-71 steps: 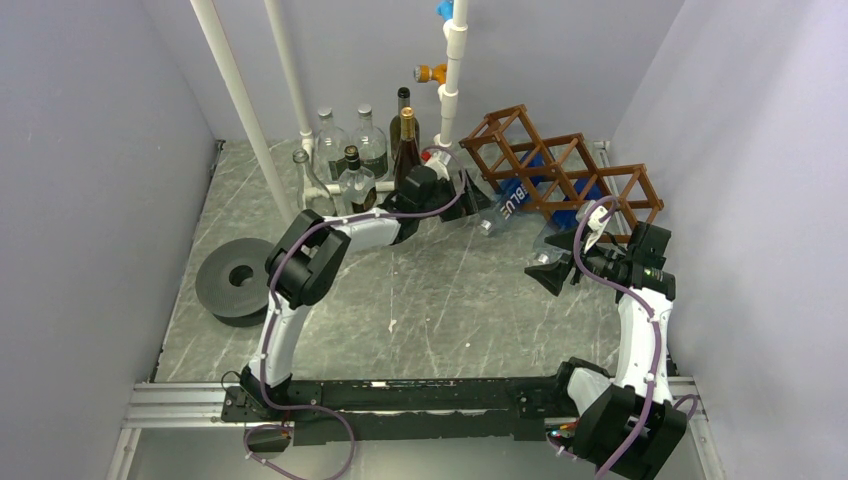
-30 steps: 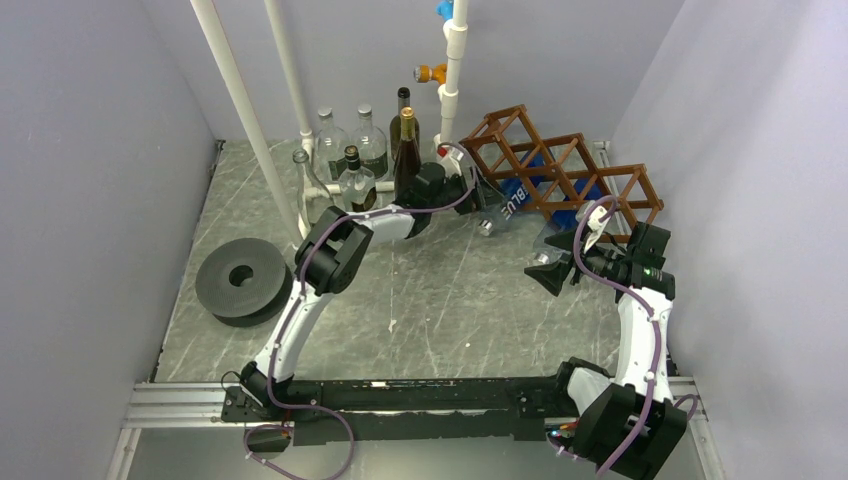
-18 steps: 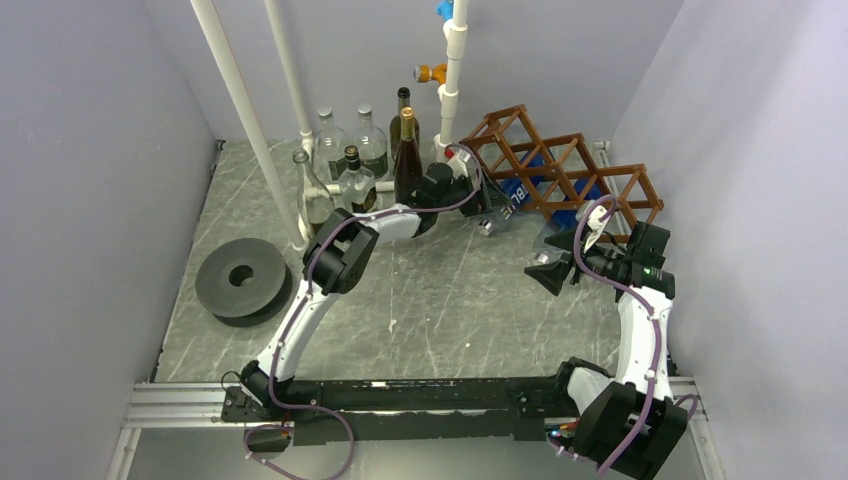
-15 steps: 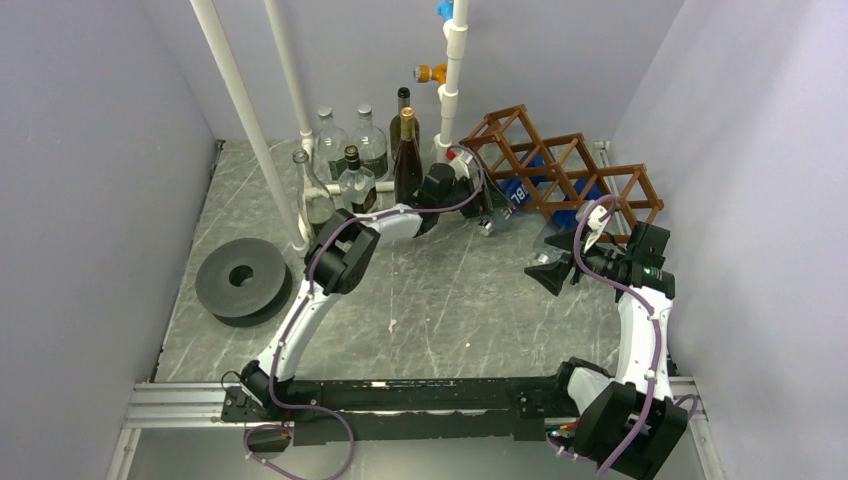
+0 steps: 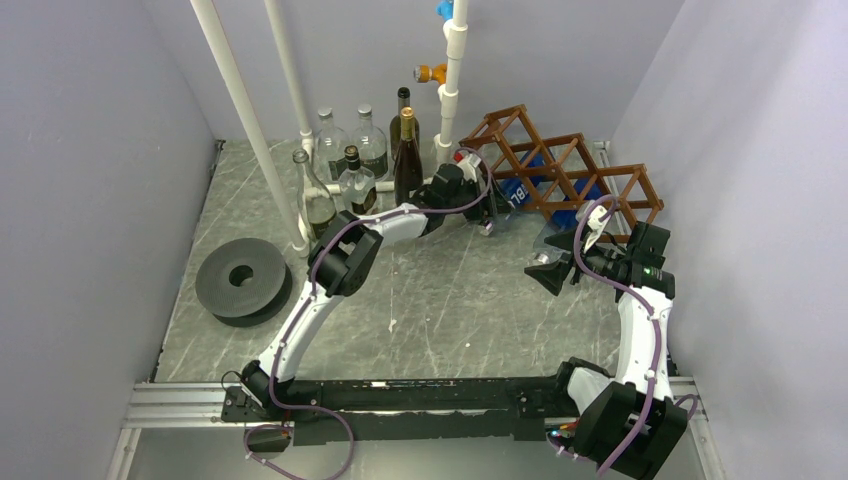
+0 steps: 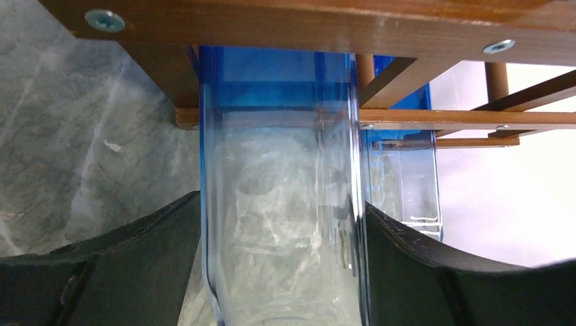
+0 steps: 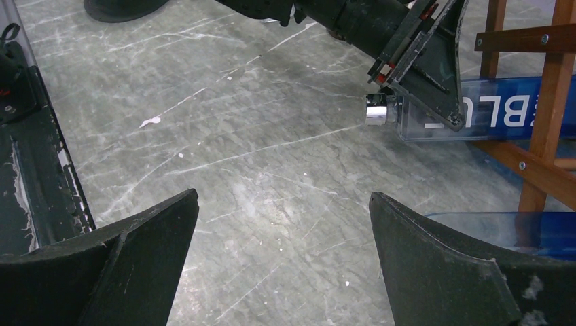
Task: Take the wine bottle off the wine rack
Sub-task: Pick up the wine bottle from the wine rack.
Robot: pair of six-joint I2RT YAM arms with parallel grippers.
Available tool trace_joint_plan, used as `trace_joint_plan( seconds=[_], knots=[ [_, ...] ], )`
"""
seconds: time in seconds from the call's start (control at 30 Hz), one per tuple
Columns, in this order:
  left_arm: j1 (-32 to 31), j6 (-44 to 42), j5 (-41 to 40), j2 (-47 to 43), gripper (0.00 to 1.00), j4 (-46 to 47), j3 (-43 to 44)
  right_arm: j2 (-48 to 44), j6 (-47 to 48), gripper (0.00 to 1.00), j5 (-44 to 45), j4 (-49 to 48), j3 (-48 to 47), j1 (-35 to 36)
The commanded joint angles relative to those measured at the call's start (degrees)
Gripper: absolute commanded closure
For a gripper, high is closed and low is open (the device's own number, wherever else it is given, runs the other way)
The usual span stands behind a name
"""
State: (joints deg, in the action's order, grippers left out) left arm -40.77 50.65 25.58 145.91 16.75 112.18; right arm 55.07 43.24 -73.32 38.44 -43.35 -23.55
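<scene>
A clear, blue-tinted bottle [image 6: 278, 224] sits between the left gripper's [image 6: 282, 210] 2 dark fingers [image 6: 136, 265], both touching its sides, its far end passing into the brown wooden rack [image 6: 285, 27] over the grey marbled table [image 6: 81, 136].

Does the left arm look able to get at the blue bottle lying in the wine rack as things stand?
Likely yes: the left gripper straddles the blue bottle where it sticks out of the wine rack, one finger each side, no slat between.

We see a brown wine rack [image 5: 565, 170] and a see-through wine bottle [image 7: 502, 114] with a blue part and white letters. The bench [image 5: 440, 300] is grey with thin white lines like marble, and the right hand [image 7: 282, 195] is black.
</scene>
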Motion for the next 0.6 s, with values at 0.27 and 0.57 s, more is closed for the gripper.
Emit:
trace_joint_plan(
  seconds=[0.27, 0.57],
  knots=[
    [-0.49, -3.72, -0.6, -0.95, 0.51, 1.41, 2.72, -0.4, 0.0, 0.0, -0.57, -1.87, 0.29, -0.31],
    [-0.36, -7.56, -0.69, -9.99, 1.0, 6.93, -8.43, -0.7, 0.17, 0.0, -0.59, -1.71, 0.28, -0.36]
  ],
)
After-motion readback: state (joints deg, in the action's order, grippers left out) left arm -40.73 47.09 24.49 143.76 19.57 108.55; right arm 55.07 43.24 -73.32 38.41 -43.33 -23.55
